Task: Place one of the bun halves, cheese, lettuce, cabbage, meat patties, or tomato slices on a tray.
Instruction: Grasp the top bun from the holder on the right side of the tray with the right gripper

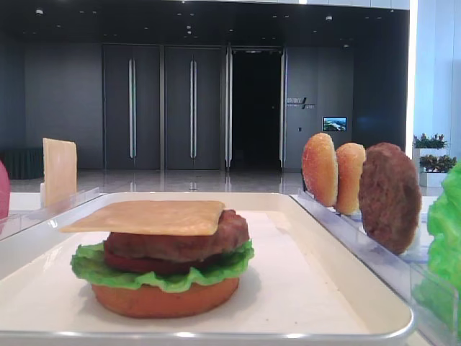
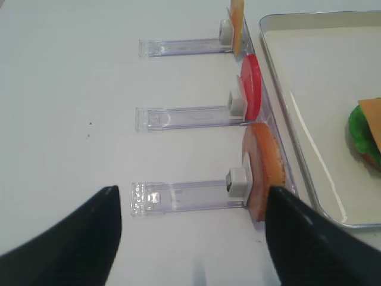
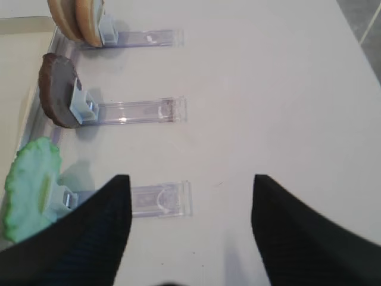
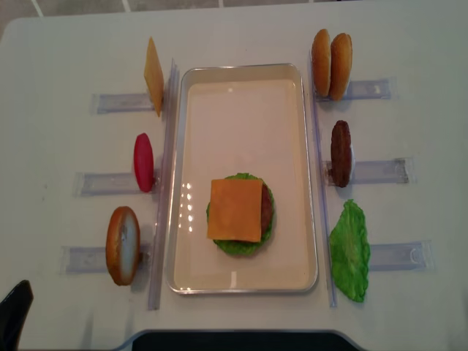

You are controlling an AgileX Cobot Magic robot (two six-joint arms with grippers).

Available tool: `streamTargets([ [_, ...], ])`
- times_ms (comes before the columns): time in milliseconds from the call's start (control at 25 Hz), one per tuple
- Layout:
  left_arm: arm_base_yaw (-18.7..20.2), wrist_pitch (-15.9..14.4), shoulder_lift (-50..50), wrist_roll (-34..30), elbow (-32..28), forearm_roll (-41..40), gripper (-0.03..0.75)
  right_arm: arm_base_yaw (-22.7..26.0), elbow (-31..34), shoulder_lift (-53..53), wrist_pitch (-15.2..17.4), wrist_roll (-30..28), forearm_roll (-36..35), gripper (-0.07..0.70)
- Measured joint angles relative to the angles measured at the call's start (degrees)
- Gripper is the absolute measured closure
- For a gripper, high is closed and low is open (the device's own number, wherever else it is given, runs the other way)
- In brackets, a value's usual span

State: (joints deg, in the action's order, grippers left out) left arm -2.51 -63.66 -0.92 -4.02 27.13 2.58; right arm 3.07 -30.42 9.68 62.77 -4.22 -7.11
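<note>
From the front view I counted one cheese [image 1: 148, 217] slice topping one patty, lettuce and bottom bun on the tray [image 1: 317, 288]. My right wrist showed the right gripper [image 3: 190, 229] partly open, empty, near three clear racks [image 3: 140, 109]. Left wrist: left gripper [image 2: 190, 235] gaping. Overhead, two bun halves [image 4: 330, 64] stood racked right.

Upper half of tray [image 4: 241, 80] is bare. Stacked burger [image 4: 240, 212] occupies the lower middle. Upright bun halves [image 4: 330, 55] and meat patty [image 4: 341, 153] line the right edge.

White table [image 4: 234, 29]; clear plastic racks [image 4: 376, 170] flank both sides.
</note>
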Motion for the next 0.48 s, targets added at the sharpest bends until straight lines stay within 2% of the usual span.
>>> streamTargets([
  [240,0.0,0.0,0.0,0.0,0.0,0.0,0.141,0.0,-4.9,18.0,-4.4,-0.1,-1.5,0.19],
  [480,0.0,0.0,0.0,0.0,0.0,0.0,0.141,0.0,-15.9,39.7,-5.5,-2.3,-1.5,0.214],
])
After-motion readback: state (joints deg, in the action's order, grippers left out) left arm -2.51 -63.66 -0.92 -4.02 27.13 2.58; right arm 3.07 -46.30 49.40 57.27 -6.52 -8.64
